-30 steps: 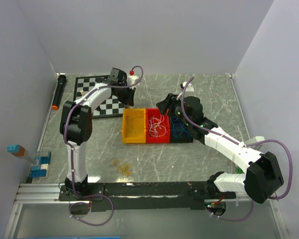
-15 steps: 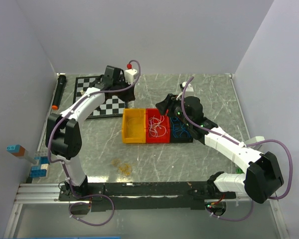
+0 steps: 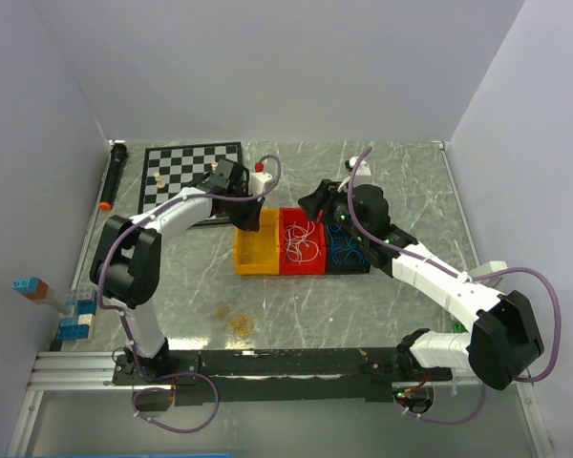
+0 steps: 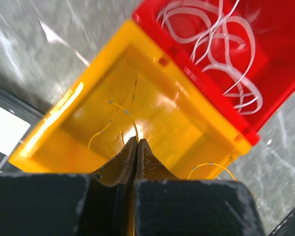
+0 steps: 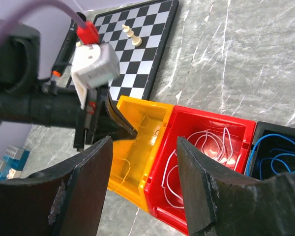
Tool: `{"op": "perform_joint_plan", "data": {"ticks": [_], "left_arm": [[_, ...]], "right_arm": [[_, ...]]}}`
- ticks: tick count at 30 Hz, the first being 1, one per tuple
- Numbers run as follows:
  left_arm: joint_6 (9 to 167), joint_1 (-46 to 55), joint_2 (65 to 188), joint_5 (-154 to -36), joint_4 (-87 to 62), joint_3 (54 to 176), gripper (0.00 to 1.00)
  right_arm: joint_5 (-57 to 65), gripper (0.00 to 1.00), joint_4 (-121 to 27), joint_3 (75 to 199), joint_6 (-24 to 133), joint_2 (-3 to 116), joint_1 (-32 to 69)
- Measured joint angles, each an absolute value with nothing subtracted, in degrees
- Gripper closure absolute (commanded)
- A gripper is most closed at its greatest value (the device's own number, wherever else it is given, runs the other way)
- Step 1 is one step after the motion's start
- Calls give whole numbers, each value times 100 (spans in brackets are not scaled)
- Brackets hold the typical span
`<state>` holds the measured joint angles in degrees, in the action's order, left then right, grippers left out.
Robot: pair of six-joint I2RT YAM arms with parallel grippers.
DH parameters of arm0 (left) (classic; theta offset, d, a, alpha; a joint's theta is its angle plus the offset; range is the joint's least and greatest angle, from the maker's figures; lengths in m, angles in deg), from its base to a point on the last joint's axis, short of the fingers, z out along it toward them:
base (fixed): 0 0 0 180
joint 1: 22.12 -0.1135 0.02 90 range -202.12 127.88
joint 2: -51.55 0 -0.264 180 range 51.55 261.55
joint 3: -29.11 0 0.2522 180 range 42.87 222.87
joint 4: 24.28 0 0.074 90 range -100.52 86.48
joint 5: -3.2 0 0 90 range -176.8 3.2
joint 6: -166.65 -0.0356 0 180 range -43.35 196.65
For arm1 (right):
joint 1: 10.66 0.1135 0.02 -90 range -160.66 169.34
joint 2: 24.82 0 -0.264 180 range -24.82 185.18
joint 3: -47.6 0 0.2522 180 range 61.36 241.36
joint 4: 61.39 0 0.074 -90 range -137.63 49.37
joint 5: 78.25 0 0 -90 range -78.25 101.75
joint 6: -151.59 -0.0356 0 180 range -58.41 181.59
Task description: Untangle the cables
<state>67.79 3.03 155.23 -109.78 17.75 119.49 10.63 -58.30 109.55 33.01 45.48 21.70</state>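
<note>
Three joined bins sit mid-table. The yellow bin (image 3: 241, 250) holds thin yellow-tan cables (image 4: 99, 133). The red bin (image 3: 288, 268) holds white cables (image 3: 304, 240), also seen in the left wrist view (image 4: 221, 44). The black bin (image 3: 361, 267) holds blue cables (image 3: 345, 250). My left gripper (image 4: 136, 140) is shut, with a yellow-tan cable (image 4: 123, 109) running out from its tips, over the yellow bin's far side (image 3: 249, 218). My right gripper (image 5: 144, 140) is open and empty above the red bin's far edge (image 3: 315, 202).
A chessboard (image 3: 186, 172) with a few pieces lies far left. A black marker with an orange tip (image 3: 112, 176) lies by the left wall. Blue blocks (image 3: 72, 310) stand near left. Loose tan cable loops (image 3: 237, 321) lie on the table in front of the bins.
My left gripper has swung from above the chessboard's right edge, right and nearer, over to the yellow bin. The right arm has not moved.
</note>
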Motion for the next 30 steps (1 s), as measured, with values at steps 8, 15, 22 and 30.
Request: {"op": "perform_joint_plan", "data": {"ticks": [8,15,22,30], "left_arm": [[6661,327,15556,-10733,1659,11800,83],[6670,327,15976,-10611,1677,12285,54],[6709,327,15973,-10622,1893,12552,20],[6689,263,15619,-10486,2621,13055,3]], "right_arm": [[1063,38,-5830,10955,3290,4550,2168],[1060,39,-5835,10937,3268,4585,2168],[1060,39,-5824,10865,3266,4581,2168],[1052,38,-5745,10865,3268,4467,2168]]}}
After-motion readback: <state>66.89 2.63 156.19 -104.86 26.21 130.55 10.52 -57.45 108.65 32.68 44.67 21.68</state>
